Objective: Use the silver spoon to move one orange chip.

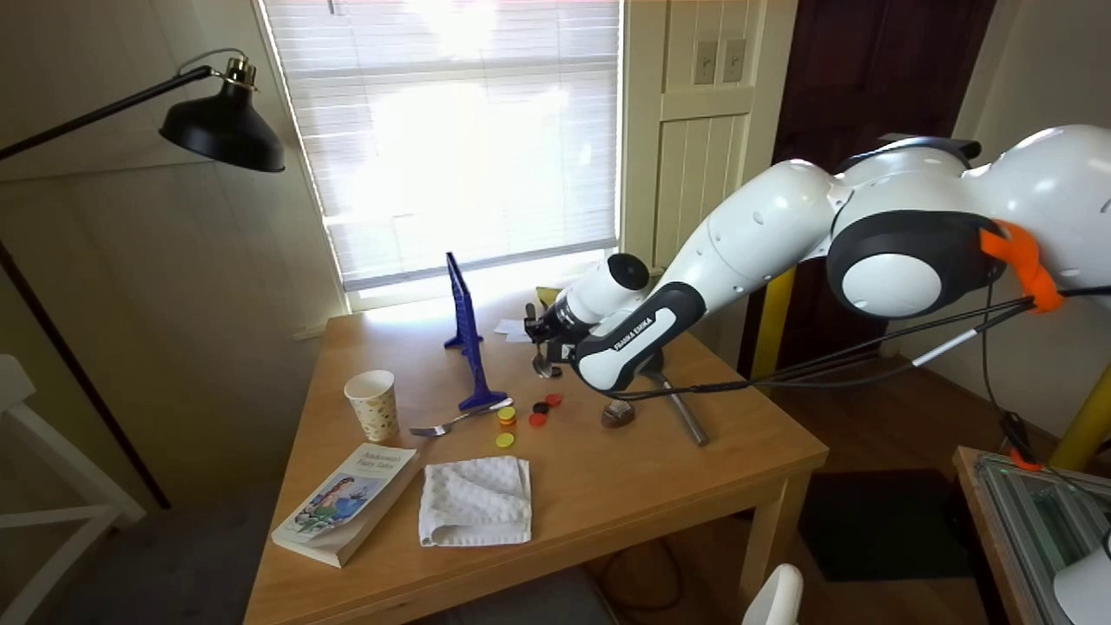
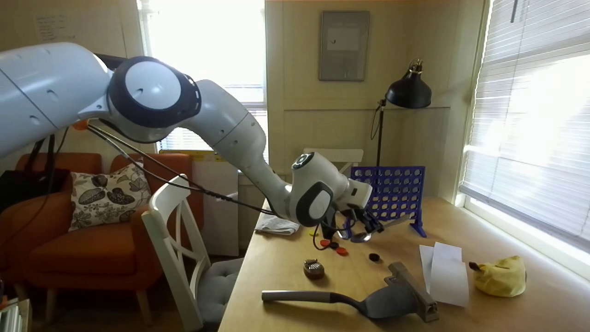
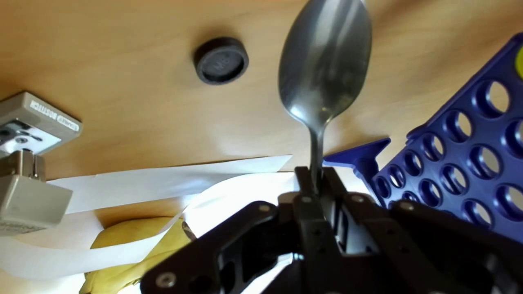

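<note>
My gripper [image 3: 316, 179] is shut on the handle of the silver spoon [image 3: 327, 61], with the bowl pointing away from the fingers. In both exterior views the spoon [image 1: 542, 365] [image 2: 361, 237] hangs from the gripper [image 1: 531, 330] [image 2: 372, 224], close above the table. Two loose red-orange chips [image 1: 554, 399] [image 1: 537, 419] lie by a black chip [image 1: 541, 407]. They also show in an exterior view [image 2: 341, 251] [image 2: 325, 242]. A small stack has a yellow chip [image 1: 507, 412] on top and an orange edge below. No orange chip shows in the wrist view.
A black disc [image 3: 220, 60] lies beside the spoon bowl. The blue game rack [image 3: 449, 163] stands near the gripper. Papers [image 2: 447, 272], a yellow pouch [image 2: 501, 276], a spatula [image 2: 387, 302], a fork [image 1: 443, 427], a cup [image 1: 373, 406], a book [image 1: 347, 503] and a cloth [image 1: 476, 503] lie around.
</note>
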`<action>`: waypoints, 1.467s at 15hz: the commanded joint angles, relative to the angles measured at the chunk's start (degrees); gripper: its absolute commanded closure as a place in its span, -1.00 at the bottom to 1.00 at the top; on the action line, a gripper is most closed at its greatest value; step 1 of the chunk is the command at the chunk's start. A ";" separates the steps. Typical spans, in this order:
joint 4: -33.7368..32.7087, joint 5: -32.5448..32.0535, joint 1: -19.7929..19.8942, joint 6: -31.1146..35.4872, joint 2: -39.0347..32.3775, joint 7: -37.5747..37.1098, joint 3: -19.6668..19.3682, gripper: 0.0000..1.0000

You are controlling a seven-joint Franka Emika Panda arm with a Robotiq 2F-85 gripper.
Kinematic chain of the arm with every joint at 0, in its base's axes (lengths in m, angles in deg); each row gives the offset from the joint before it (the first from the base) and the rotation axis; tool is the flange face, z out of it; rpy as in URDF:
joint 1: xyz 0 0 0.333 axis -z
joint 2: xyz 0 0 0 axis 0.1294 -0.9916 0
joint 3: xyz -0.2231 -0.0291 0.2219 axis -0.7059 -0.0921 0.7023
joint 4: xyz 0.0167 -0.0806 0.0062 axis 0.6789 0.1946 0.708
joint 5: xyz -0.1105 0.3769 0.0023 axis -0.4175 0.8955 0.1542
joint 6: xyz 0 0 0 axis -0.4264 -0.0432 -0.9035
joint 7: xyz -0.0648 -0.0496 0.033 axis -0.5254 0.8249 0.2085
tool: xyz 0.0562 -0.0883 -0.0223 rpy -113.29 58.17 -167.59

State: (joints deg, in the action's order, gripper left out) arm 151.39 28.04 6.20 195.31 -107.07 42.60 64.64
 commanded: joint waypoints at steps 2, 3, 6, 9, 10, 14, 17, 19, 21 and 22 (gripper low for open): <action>2.42 -0.50 -0.26 4.89 -0.17 0.93 0.52 0.95; 2.75 -0.84 -0.14 5.10 -0.21 1.32 0.84 0.95; 4.07 -1.41 -0.15 4.68 -0.05 2.74 1.25 0.95; 4.85 -1.78 0.17 4.70 0.11 3.94 2.25 0.95; 4.73 3.00 0.52 4.92 0.08 9.71 3.80 0.95; 4.86 5.75 1.50 5.88 0.42 16.01 6.66 0.95; 4.80 6.86 1.75 5.81 0.46 18.78 7.64 0.95; 5.20 6.64 2.04 5.47 0.61 20.44 8.06 0.95; 5.47 6.28 2.47 5.40 0.75 21.72 8.58 0.95; 5.76 5.98 2.85 5.11 1.00 22.43 9.04 0.95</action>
State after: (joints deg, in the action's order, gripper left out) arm 155.16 32.75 7.86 200.17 -107.54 60.93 71.71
